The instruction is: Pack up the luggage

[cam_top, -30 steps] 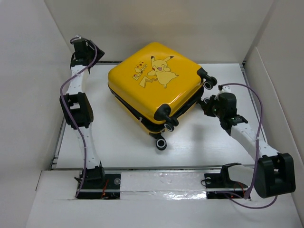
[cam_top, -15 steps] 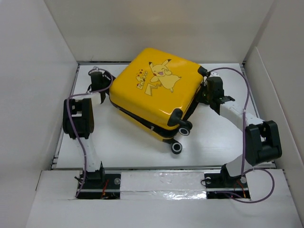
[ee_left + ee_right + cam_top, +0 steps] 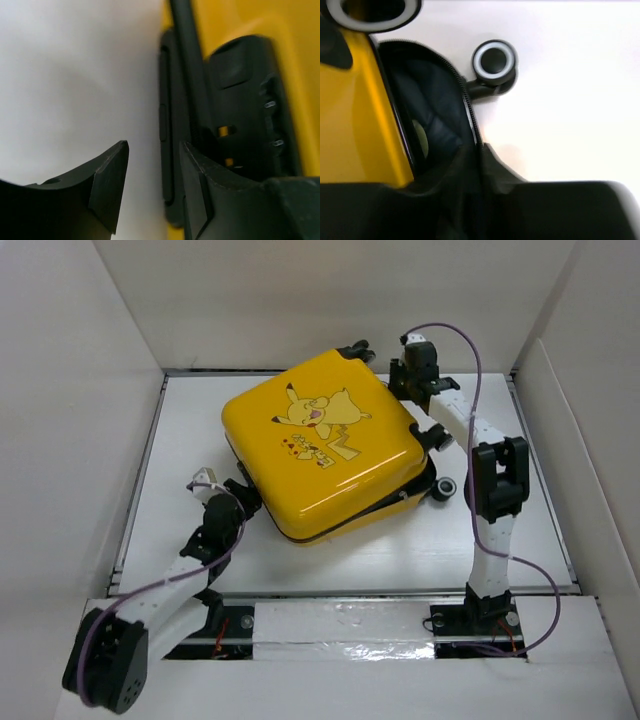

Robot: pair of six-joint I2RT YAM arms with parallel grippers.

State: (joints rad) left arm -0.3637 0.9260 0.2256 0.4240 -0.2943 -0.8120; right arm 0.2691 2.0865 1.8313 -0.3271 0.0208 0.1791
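Note:
The yellow Pikachu luggage [image 3: 320, 455] lies flat in the middle of the table, its lid slightly ajar along the front right edge. My left gripper [image 3: 240, 496] sits at its front left corner. In the left wrist view it [image 3: 154, 145] is open, with white table between the fingers and the right finger [image 3: 197, 192] against the luggage's black trim [image 3: 172, 125]. My right gripper [image 3: 405, 385] is at the far right corner. In the right wrist view it [image 3: 480, 149] is slightly open at the zip rim [image 3: 467, 105] of the luggage, with dark lining [image 3: 432, 100] showing inside.
White walls [image 3: 80, 390] enclose the table on the left, back and right. Black-and-white wheels [image 3: 445, 488] stick out at the luggage's right side; one shows in the right wrist view [image 3: 493, 61]. Bare table [image 3: 350, 560] lies in front of the luggage.
The luggage has turned. My left arm swung from the far left to the front left corner. My right arm moved up to the far right corner.

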